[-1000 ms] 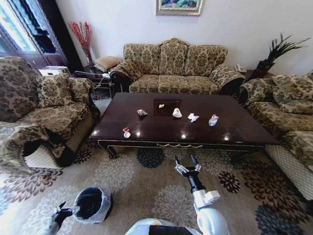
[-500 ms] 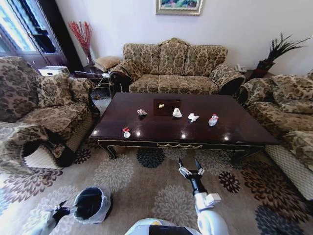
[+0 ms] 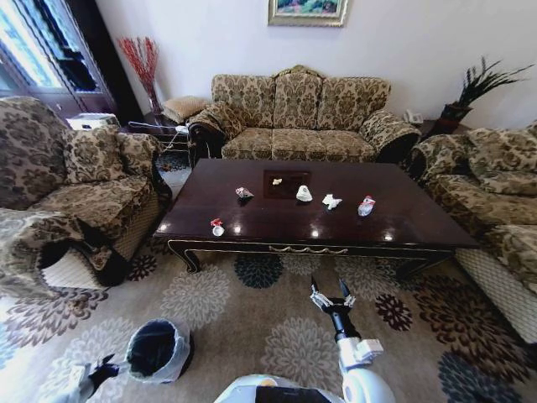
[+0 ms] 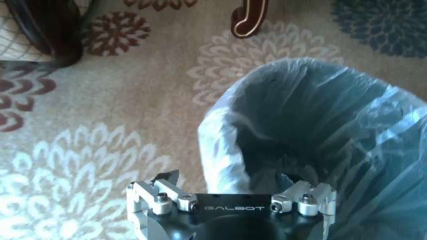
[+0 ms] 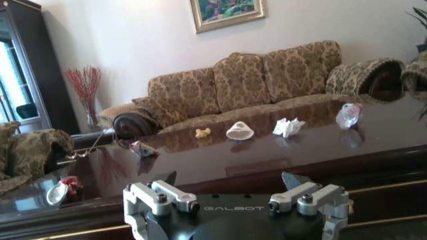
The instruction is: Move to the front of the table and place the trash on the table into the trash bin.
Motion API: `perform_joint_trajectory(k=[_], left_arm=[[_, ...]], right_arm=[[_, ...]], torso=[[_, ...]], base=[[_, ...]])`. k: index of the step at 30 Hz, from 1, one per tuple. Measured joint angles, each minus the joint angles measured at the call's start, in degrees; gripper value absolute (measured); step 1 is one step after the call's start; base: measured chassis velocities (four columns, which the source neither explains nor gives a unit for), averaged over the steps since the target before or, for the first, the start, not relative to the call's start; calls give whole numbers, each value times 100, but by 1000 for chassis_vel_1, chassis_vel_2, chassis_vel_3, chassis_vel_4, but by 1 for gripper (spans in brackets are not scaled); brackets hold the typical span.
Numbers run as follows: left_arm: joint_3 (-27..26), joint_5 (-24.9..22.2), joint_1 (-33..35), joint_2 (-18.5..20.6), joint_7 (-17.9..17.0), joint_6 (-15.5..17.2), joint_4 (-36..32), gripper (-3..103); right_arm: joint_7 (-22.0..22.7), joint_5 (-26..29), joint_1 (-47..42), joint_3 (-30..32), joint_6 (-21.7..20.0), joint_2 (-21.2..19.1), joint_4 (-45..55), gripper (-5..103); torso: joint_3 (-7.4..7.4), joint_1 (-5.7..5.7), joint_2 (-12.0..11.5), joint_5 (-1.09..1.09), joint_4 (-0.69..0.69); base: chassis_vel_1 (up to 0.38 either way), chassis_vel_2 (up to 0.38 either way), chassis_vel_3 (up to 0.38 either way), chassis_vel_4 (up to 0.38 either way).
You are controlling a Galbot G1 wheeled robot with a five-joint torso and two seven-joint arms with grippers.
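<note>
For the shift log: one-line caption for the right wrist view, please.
Open right gripper faces the glossy table, where the can, paper cup, tissue and bottle lie.

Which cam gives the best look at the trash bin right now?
Left wrist view: the trash bin sits just beyond the left end effector, so its bag-lined rim and dark inside read clearly. The head view shows the whole bin on the carpet, low at the robot's left, but small. The right wrist view faces the table instead.
</note>
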Motion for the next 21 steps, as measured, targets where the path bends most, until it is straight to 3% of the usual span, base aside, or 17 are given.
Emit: perform_joint_trajectory(k=[6, 7, 9, 12, 21], left_arm=[[119, 90, -278, -124, -234, 96, 138, 97], [171, 98, -388, -153, -518, 81, 194, 94], [230, 113, -527, -179, -749, 97, 252, 96], [272, 168, -629, -180, -783, 109, 311, 99], [257, 449, -866, -199, -849, 199, 554, 89]], right_arm=[[73, -24, 2, 25, 29, 23, -41, 100], [86, -20, -8, 30, 38, 35, -41, 100], [100, -9, -36, 31, 80, 34, -67, 100], [102, 4, -78, 32, 122, 20, -104, 100], [100, 76, -117, 21, 156, -17, -137, 100]], torso=[[0, 0, 0, -2, 0], [0, 0, 0, -1, 0], [0, 0, 0, -2, 0], [0, 0, 0, -1, -1], [0, 0, 0, -3, 0]], base=[[0, 0, 0, 0], [0, 0, 0, 0], [0, 0, 0, 0], [0, 0, 0, 0], [0, 0, 0, 0]])
